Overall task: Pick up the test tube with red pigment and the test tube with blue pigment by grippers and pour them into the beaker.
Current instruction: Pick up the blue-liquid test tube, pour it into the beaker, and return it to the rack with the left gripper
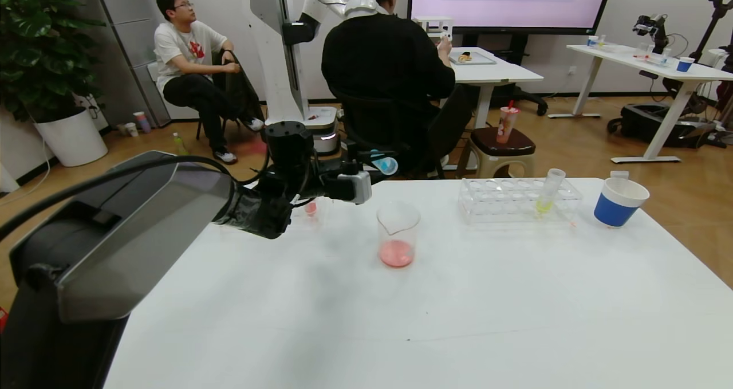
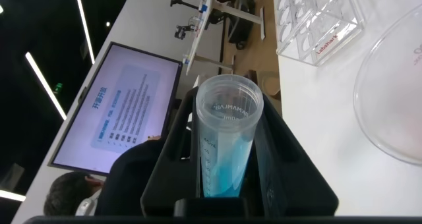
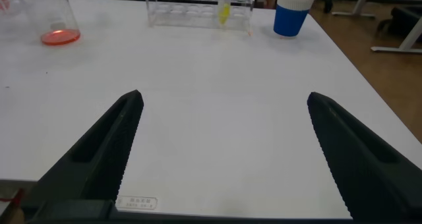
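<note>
1. White desk (image 1: 487,297): carries all the gear, with much bare surface toward the near edge.
2. Left claw (image 1: 372,168): held above the desk just left of the beaker, pinching the blue tube, which lies tilted with its mouth toward the beaker.
3. Right claw (image 3: 221,155): spread wide and holding nothing, low over the near right part of the desk, idle.
4. Beaker (image 1: 397,234): upright mid-desk, shallow red liquid already at the bottom.
5. Blue tube (image 2: 226,141): a little turquoise liquid pooled inside, none at the lip yet.
6. Pour, judged: bring the tube mouth over the beaker opening first, then tip slowly, keeping the pinch firm so nothing slips or dribbles onto the desk.
</note>
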Tool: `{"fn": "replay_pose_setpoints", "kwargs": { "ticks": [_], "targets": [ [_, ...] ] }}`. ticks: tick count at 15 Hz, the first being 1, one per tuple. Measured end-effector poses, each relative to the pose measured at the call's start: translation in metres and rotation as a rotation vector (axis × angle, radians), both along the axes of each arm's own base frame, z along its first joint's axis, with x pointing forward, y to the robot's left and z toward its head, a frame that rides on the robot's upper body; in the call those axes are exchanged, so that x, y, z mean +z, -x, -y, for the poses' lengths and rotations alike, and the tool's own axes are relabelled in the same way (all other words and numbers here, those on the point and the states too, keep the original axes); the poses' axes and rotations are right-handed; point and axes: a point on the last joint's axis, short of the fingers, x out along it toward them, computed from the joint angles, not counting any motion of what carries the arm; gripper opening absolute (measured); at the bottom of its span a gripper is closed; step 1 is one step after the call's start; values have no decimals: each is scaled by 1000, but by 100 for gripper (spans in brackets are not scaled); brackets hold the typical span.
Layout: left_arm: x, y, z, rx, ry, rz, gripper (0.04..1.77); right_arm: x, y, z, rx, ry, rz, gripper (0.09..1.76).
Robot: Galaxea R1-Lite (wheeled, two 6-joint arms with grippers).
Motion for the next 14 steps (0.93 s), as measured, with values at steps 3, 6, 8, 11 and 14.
{"fn": "replay_pose_setpoints", "kwargs": {
  "ticks": [3, 6, 8, 11, 14],
  "targets": [
    [-3, -1, 1, -13, -27, 61, 51, 0, 0, 0, 0, 0, 0, 174],
    [-8, -3, 2, -14, -44, 100, 51, 0, 0, 0, 0, 0, 0, 174],
    [-12, -4, 3, -14, -58, 127, 51, 0, 0, 0, 0, 0, 0, 174],
    [-19, -5, 4, -20, -77, 159, 51, 0, 0, 0, 0, 0, 0, 174],
    [-21, -6, 7, -24, -89, 189, 51, 0, 0, 0, 0, 0, 0, 174]
  ]
}}
